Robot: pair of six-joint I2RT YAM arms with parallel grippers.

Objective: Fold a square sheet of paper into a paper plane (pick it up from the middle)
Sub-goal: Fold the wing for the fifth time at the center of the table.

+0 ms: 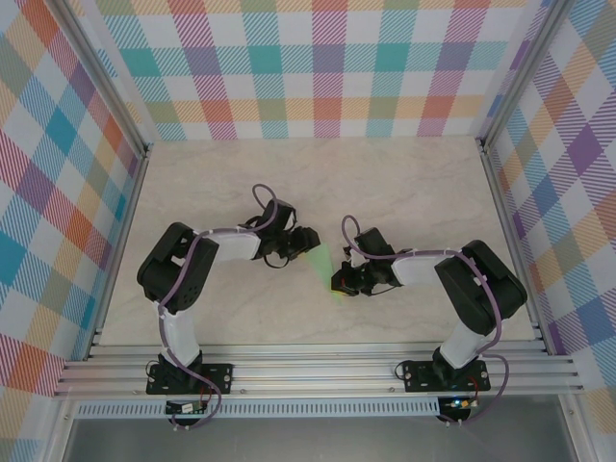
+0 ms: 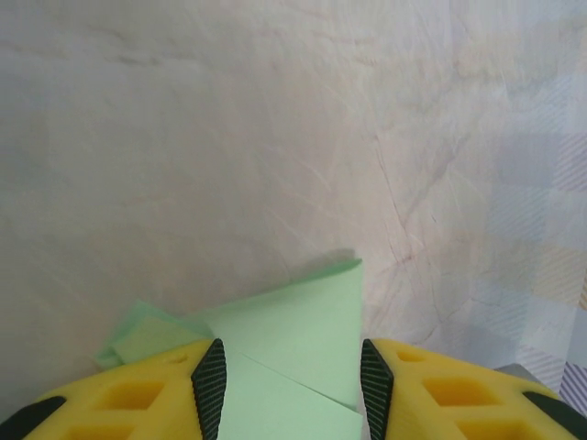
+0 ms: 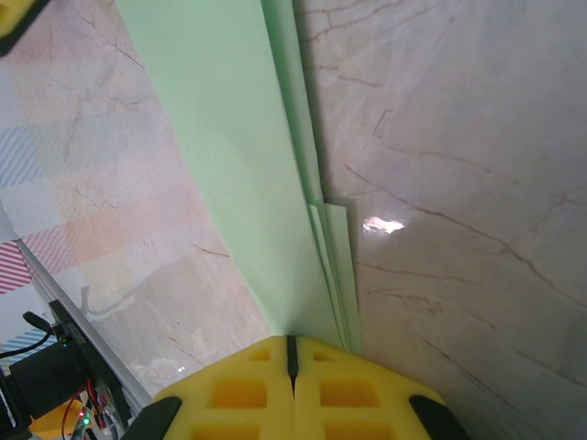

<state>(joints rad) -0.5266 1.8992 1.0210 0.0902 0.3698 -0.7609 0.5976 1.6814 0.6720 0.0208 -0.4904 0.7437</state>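
Pinching green paper (image 3: 229, 183), right jaws sit closed; left jaws half-open astride it.

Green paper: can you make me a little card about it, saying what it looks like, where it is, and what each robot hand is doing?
thing: green paper, pale, folded into layers
where: between the two hands, over the table
right hand: shut on one end of the paper
left hand: fingers apart with the paper between them; cannot tell if it squeezes
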